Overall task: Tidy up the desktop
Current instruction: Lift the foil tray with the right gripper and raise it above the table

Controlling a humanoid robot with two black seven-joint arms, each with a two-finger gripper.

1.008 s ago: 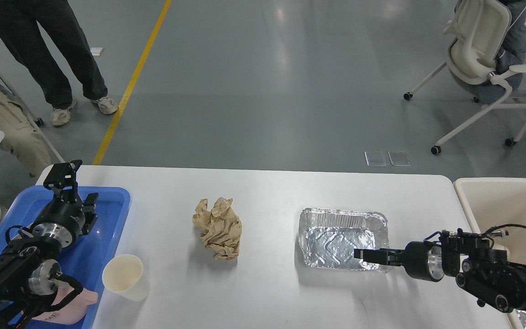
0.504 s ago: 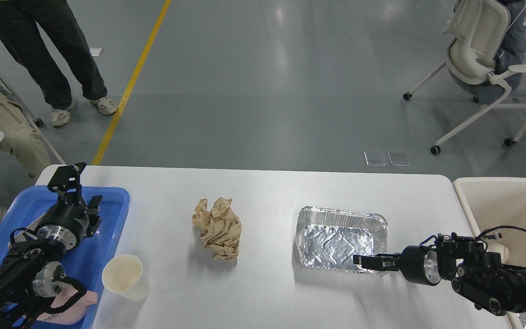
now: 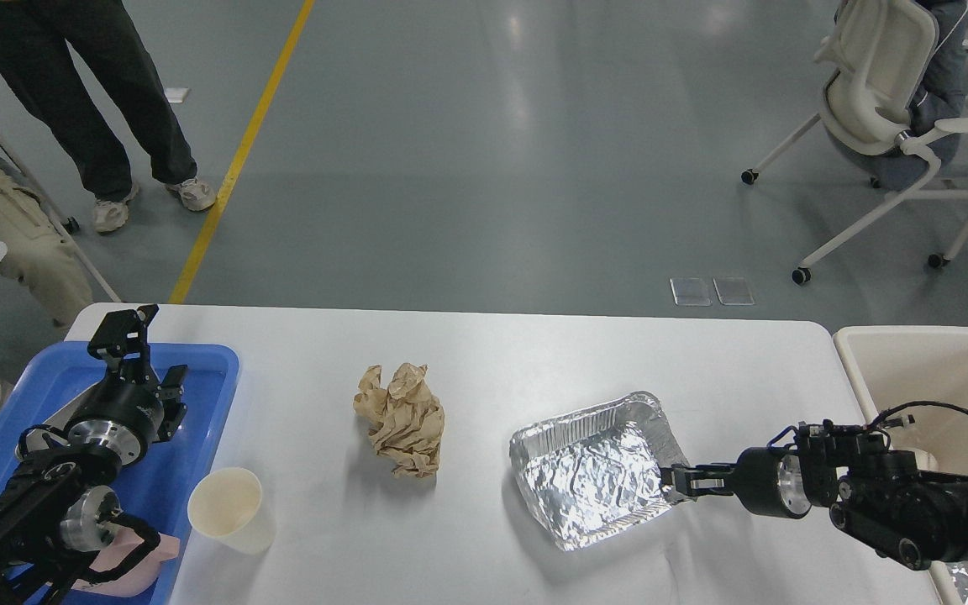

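The white desktop (image 3: 484,361) carries a crumpled brown paper ball (image 3: 400,418) in the middle, a cream paper cup (image 3: 228,507) at the front left and a foil tray (image 3: 589,475) at the right. My right gripper (image 3: 676,484) reaches in from the right and is shut on the foil tray's right rim. The tray stands turned and tipped, with its right side raised. My left gripper (image 3: 141,357) is open and empty above the far end of the blue tray (image 3: 217,370).
A cream bin (image 3: 938,370) stands off the table's right end. The blue tray holds a pink object (image 3: 135,561) near the front. Two people (image 3: 72,101) are beyond the far left corner. A white office chair (image 3: 887,109) is at the far right.
My right gripper has closed on the foil tray's rim and pulled it toward the front, turning and tipping it. The left arm has barely moved.
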